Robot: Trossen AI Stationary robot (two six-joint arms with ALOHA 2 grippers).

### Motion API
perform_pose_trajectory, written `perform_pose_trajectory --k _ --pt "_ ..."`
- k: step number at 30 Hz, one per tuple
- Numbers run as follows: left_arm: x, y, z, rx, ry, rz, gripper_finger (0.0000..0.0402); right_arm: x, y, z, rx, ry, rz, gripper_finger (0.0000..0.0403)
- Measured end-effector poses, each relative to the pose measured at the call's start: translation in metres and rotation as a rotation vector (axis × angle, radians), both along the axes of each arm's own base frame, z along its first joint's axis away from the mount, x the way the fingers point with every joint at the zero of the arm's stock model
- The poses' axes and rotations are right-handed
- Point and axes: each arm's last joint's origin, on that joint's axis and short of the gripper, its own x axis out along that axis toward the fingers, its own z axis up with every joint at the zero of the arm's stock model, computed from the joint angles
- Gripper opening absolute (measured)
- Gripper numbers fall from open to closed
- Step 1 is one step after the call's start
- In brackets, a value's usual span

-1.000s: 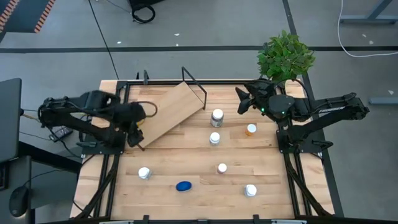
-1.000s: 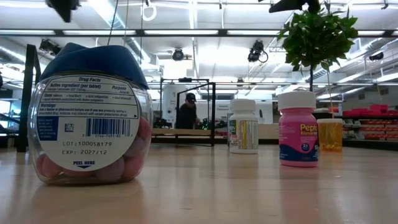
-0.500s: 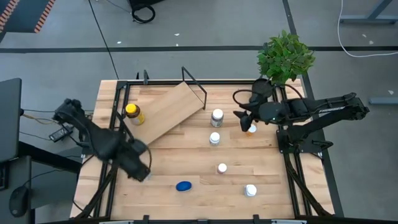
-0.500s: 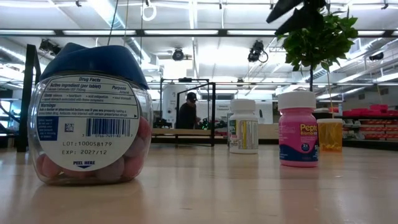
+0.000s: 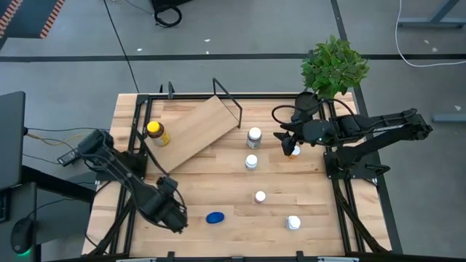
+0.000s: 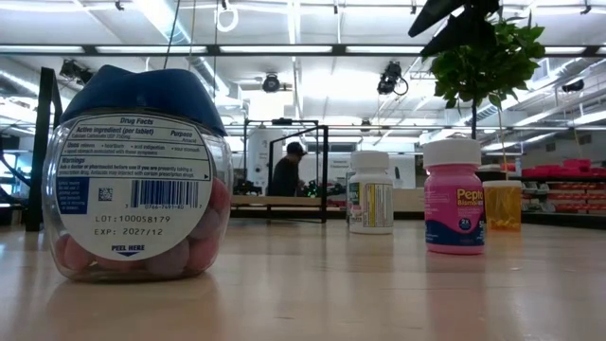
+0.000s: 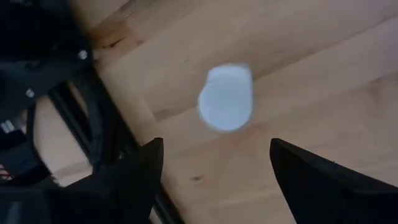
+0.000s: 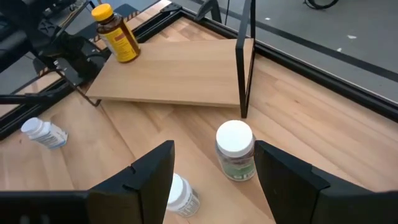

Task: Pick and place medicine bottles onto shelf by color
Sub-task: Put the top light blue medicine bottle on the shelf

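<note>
My left gripper [image 5: 173, 215] [image 7: 214, 144] is open and points down over a white-capped bottle [image 7: 226, 98] near the table's near-left corner. That bottle is hidden under the gripper in the high view. My right gripper [image 5: 285, 140] [image 8: 214, 146] is open, hovering beside the orange bottle [image 5: 294, 151]. The yellow-capped amber bottle [image 5: 155, 132] [image 8: 115, 34] stands on the left end of the shelf [image 5: 200, 129], a wood board lying askew on the table. White-capped bottles [image 5: 254, 135] [image 5: 251, 161] [image 5: 260, 196] [image 5: 293, 223] and the blue bottle [image 5: 215, 217] stand on the tabletop.
A potted plant [image 5: 333, 67] stands at the far right corner behind my right arm. The shelf's black wire frame [image 5: 227, 98] rises at its far end. Bare tabletop lies between the shelf and the near row of bottles. A person [image 6: 287, 173] stands in the room beyond.
My left gripper has swung from the shelf's left end toward the near edge and now hangs over the near-left white-capped bottle. The amber bottle, covered by it before, shows standing on the shelf. My right gripper moved toward the near edge to the orange bottle, then stayed.
</note>
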Motion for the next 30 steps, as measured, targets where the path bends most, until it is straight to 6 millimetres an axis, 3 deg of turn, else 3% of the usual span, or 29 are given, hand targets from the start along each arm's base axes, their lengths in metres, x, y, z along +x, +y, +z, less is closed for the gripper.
perform_pose_trajectory --k 6,10,15,22,30 --pt "0.012 0.007 -0.009 0.011 -0.016 -0.085 0.0283 0.0 0.0 0.0 0.0 0.0 0.0 0.0228" --pt "-0.002 0.019 -0.016 -0.008 -0.044 -0.065 0.026 0.0 0.0 0.0 0.001 0.0 0.001 0.0228" --pt "-0.02 0.029 -0.024 -0.146 -0.213 -0.012 0.0246 0.0 0.0 0.0 0.005 0.001 0.006 0.0228" --pt "-0.032 0.038 -0.041 -0.197 -0.195 0.018 0.0268 0.0 0.0 0.0 0.008 -0.001 0.001 0.0228" --pt "-0.031 0.038 -0.046 -0.168 -0.189 0.005 0.0288 0.0 0.0 0.0 0.01 -0.002 -0.001 0.0228"
